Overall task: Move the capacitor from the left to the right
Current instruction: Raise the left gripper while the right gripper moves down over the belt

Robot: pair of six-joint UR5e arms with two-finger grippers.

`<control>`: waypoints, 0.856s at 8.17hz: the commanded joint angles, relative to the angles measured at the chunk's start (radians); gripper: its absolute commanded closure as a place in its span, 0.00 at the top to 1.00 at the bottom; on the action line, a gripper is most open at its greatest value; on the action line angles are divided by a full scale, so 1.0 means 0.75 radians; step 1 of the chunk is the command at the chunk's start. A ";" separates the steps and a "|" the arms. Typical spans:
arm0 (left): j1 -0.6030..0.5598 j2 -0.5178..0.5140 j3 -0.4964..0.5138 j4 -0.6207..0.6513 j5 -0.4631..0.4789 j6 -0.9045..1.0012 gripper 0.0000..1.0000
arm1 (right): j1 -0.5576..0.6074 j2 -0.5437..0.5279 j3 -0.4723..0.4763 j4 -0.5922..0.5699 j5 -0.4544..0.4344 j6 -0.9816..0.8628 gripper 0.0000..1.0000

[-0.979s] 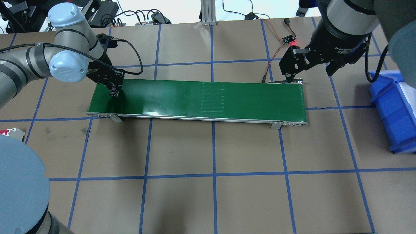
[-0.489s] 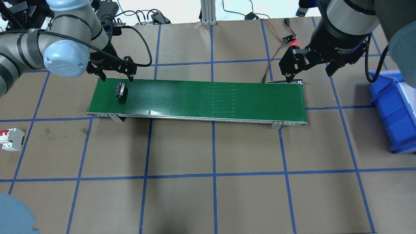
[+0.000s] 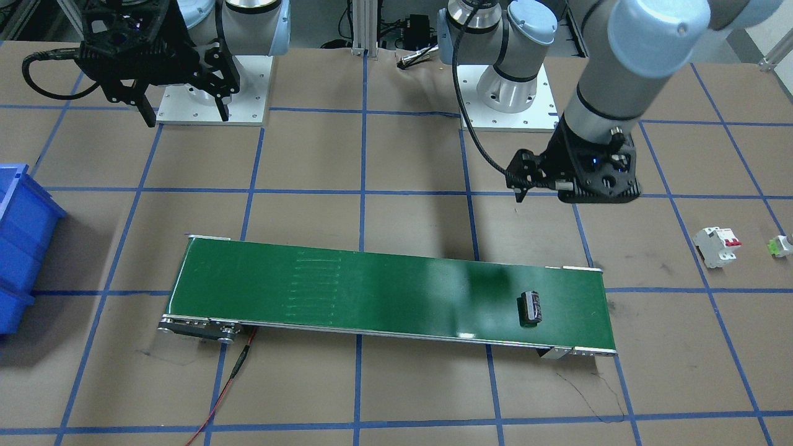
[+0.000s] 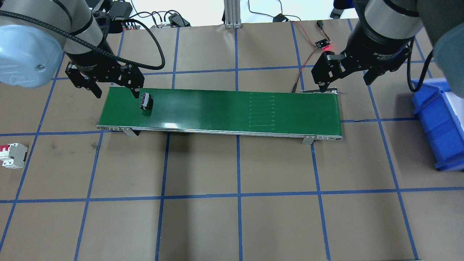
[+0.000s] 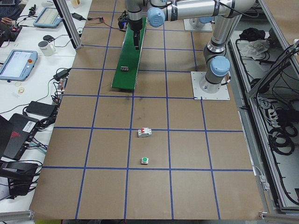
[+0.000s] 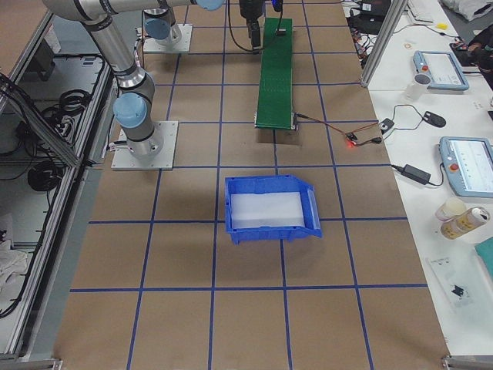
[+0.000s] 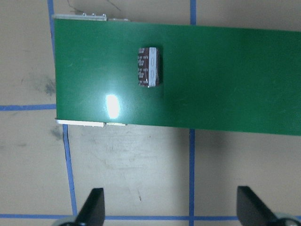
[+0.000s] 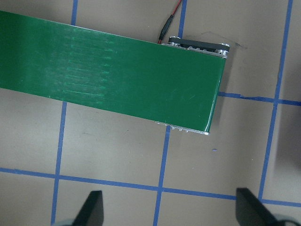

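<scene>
Just one capacitor (image 4: pixel 146 102) on one belt (image 4: pixel 224 108); left claw (image 4: pixel 117 94), right claw (image 4: pixel 345 82) agape.

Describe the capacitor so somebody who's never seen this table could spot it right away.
Find the long green conveyor belt across the brown gridded table. Near its end on the robot's left, a small stubby cylinder lies on its side: the capacitor. It is dark brown-black with a pale grey band and alone on the belt, unlike the white, red-switched breaker off on the table.

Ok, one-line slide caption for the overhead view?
Capacitor lies on the green conveyor near the open left gripper; right gripper hovers at the other end.
</scene>
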 commanded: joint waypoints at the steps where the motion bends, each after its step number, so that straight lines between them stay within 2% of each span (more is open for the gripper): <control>1: -0.103 0.154 0.009 -0.121 0.004 -0.105 1.00 | -0.001 0.000 0.000 -0.013 -0.003 0.000 1.00; 4: -0.122 0.179 0.013 -0.109 -0.045 -0.111 1.00 | -0.005 0.016 -0.004 -0.005 0.001 0.008 1.00; 5: -0.122 0.171 0.030 -0.079 -0.147 -0.109 1.00 | -0.003 0.033 -0.004 -0.013 -0.012 0.016 1.00; 7: -0.118 0.167 0.042 -0.068 -0.150 -0.099 1.00 | -0.005 0.184 -0.002 -0.078 0.019 0.025 1.00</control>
